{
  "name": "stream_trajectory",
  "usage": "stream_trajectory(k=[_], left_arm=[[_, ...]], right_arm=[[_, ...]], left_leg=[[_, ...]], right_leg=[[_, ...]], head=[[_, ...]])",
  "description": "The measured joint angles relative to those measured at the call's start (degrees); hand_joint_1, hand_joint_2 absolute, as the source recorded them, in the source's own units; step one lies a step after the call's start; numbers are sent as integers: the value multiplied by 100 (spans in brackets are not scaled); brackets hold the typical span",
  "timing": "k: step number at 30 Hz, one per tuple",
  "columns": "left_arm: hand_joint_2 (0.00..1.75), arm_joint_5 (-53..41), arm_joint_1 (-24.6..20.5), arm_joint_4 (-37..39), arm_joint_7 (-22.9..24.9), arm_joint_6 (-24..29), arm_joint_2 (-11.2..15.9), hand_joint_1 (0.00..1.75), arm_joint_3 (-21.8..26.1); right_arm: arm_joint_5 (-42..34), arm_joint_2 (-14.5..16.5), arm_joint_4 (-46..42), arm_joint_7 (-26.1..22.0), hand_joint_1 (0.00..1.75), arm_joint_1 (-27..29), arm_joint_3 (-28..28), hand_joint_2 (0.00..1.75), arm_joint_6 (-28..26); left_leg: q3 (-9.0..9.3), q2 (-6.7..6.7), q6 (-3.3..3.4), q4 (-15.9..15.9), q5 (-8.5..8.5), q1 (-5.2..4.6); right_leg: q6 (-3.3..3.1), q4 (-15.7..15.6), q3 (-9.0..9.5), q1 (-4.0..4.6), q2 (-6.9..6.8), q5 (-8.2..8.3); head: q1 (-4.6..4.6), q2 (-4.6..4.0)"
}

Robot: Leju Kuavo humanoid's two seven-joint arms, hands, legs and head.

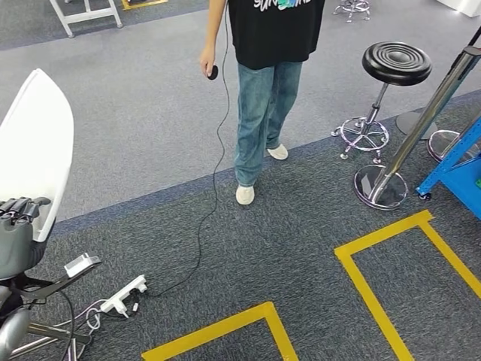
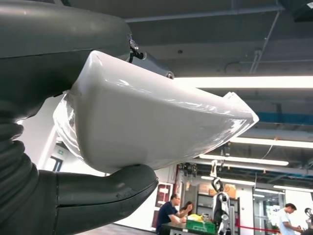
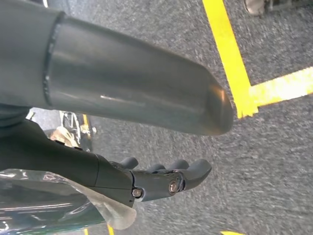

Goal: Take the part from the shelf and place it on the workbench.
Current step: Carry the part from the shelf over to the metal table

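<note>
Gripping the white part [image 1: 35, 143] in my left hand [image 1: 19, 233] at nine o'clock, thumb under it and fingers over its edge; my right hand [image 3: 162, 178] hangs above the carpet, holding nothing, fingers out straight and side by side; a person [image 1: 267, 90] stands at twelve o'clock with a corded controller [image 1: 213, 72], its cable [image 1: 213, 188] trailing to a power strip [image 1: 122, 295] at seven; a black stool [image 1: 394, 68] at two, yellow tape [image 1: 368, 289] at five.

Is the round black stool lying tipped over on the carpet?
No, the round black stool stands upright on its chrome ring base, beside the yellow floor tape.
</note>
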Motion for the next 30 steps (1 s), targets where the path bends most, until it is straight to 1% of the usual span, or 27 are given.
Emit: stream_trajectory(k=[1, 2, 3, 5, 6, 7, 8, 9, 10, 11, 12, 13, 14, 15, 16, 17, 18, 20, 21, 22, 23, 24, 26, 27, 28, 29, 30], left_arm=[[175, 2, 0, 0, 3, 0, 9, 175, -1], [175, 2, 3, -1, 5, 1, 22, 175, -2], [175, 3, 3, -1, 7, 2, 38, 175, -3], [175, 5, 9, 1, 10, 4, 61, 175, -6], [175, 8, 10, 2, 11, 4, 65, 175, -8], [175, 8, 10, 2, 13, 4, 66, 175, -9], [175, 8, 7, 2, 13, 4, 68, 175, -11], [175, 8, 6, 2, 13, 4, 70, 175, -14], [175, 8, 6, 3, 13, 4, 72, 175, -16], [175, 7, 10, 5, 13, 4, 73, 175, -20], [175, 4, 17, 8, 13, 4, 73, 175, -24], [175, 1, 22, 10, 15, 4, 73, 175, -26], [175, -3, 24, 13, 16, 4, 75, 175, -27], [175, -6, 24, 13, 19, 4, 80, 175, -26], [175, -7, 21, 14, 20, 4, 88, 175, -25], [175, -6, 14, 14, 21, 4, 98, 175, -23], [175, -5, 7, 15, 24, 4, 106, 175, -22], [175, -4, -3, 15, 42, 4, 120, 175, -21], [175, -3, -3, 15, 54, 4, 128, 175, -22], [175, -3, -8, 15, 69, 4, 138, 175, -22], [175, -3, -22, 15, 81, 4, 146, 175, -24], [175, -3, -37, 15, 91, 4, 150, 175, -26], [175, -4, -59, 16, 103, 4, 152, 175, -33], [175, -5, -58, 16, 105, 4, 151, 175, -37], [175, -5, -57, 17, 107, 4, 152, 175, -40], [175, -5, -59, 17, 107, 4, 152, 175, -42], [175, -4, -61, 17, 107, 4, 153, 175, -42]], right_arm=[[-5, 19, -7, -9, 0, -2, 0, 0, 0], [-8, 37, -15, -15, 0, -3, 0, 0, -2], [-10, 54, -23, -20, 0, -4, 0, 0, -6], [-12, 67, -29, -21, 0, 2, 0, 0, -14], [-13, 67, -30, -20, 0, 6, 0, 0, -15], [-12, 67, -30, -19, 0, 8, 0, 0, -16], [-11, 67, -31, -20, 0, 8, 0, 0, -16], [-10, 66, -31, -20, 0, 10, 0, 0, -17], [-9, 66, -31, -20, 0, 14, 0, 0, -17], [-9, 65, -31, -20, 0, 19, 0, 0, -16], [-8, 64, -31, -20, 0, 23, 0, 0, -15], [-5, 64, -31, -20, 0, 24, 1, 0, -11], [-2, 64, -31, -20, 0, 19, 1, 0, -5], [3, 64, -31, -20, 0, 12, 2, 0, 1], [10, 64, -31, -20, 0, 5, 3, 0, 5], [24, 64, -31, -19, 0, 1, 5, 0, 8], [39, 64, -31, -16, 0, 0, 10, 0, 8], [71, 64, -31, -3, 0, -2, 29, 0, 5], [79, 64, -31, 7, 0, -5, 39, 0, 4], [80, 63, -31, 16, 0, -7, 49, 0, 4], [76, 63, -32, 22, 0, -10, 59, 0, 4], [67, 61, -32, 26, 0, -13, 72, 0, 4], [51, 54, -33, 27, 0, -19, 105, 0, 4], [48, 50, -33, 29, 0, -19, 121, 0, 5], [43, 46, -33, 31, 0, -15, 132, 0, 5], [37, 45, -33, 32, 0, -11, 139, 0, 6], [29, 42, -33, 34, 0, -8, 143, 0, 6]], left_leg=[[-32, -4, -65, 90, -50, 6], [-71, -12, -117, 172, -91, 2], [-107, -20, -151, 233, -116, -9], [-140, -40, -178, 282, -131, -5], [-147, -1, -189, 311, -153, 4], [-186, 79, -196, 414, -222, 10], [-281, 174, -199, 634, -353, 12], [-437, 267, -192, 977, -528, 7], [-633, 319, -178, 1395, -722, 4], [-814, 331, -160, 1770, -866, 1], [-925, 333, -135, 1996, -912, -5], [-933, 333, -104, 1999, -842, -17], [-835, 334, -67, 1780, -672, -36], [-660, 340, -28, 1407, -451, -59], [-478, 353, 2, 1023, -292, -88], [-334, 367, 21, 707, -197, -115], [-253, 374, 29, 511, -164, -139], [-233, 345, 41, 389, -173, -164], [-222, 317, 55, 346, -148, -154], [-202, 286, 78, 299, -122, -144], [-183, 256, 101, 255, -96, -134], [-170, 225, 119, 227, -78, -127], [-178, 153, 147, 220, -71, -148], [-178, 108, 154, 221, -71, -159], [-176, 58, 158, 222, -72, -168], [-171, -1, 160, 223, -72, -174], [-164, -65, 159, 225, -72, -177]], right_leg=[[26, -294, 159, -26, 45, 101], [1, -447, 246, -44, 83, 134], [-49, -454, 258, -43, 115, 101], [-197, -384, 231, -30, 93, 90], [-244, -376, 231, -20, 70, 88], [-292, -375, 235, -10, 45, 89], [-335, -380, 237, 5, 17, 91], [-370, -383, 238, 27, -10, 91], [-392, -384, 235, 53, -40, 88], [-405, -384, 233, 78, -68, 84], [-415, -384, 235, 99, -93, 79], [-421, -384, 241, 116, -114, 74], [-426, -384, 252, 125, -129, 69], [-428, -385, 266, 130, -140, 63], [-423, -386, 277, 138, -150, 55], [-409, -389, 279, 144, -161, 51], [-388, -398, 277, 149, -175, 51], [-326, -441, 282, 149, -226, 65], [-294, -455, 281, 145, -243, 58], [-270, -425, 267, 143, -238, 20], [-256, -293, 201, 146, -214, -71], [-249, -28, 64, 147, -175, -217], [-248, 719, -318, 161, -119, -532], [-250, 998, -472, 166, -106, -599], [-257, 1077, -533, 171, -97, -555], [-272, 934, -484, 173, -82, -406], [-294, 586, -328, 174, -32, -184]], head=[[19, 0], [24, 1], [25, 1], [-4, 1], [-13, 0], [-22, 0], [-32, 0], [-41, 0], [-50, 0], [-52, 0], [-51, 0], [-50, 0], [-49, 0], [-50, 0], [-49, 0], [-50, 0], [-47, 0], [-46, 0], [-43, 1], [-40, 1], [-31, 1], [-21, 1], [-3, 1], [1, 1], [5, 0], [6, 0], [7, 0]])
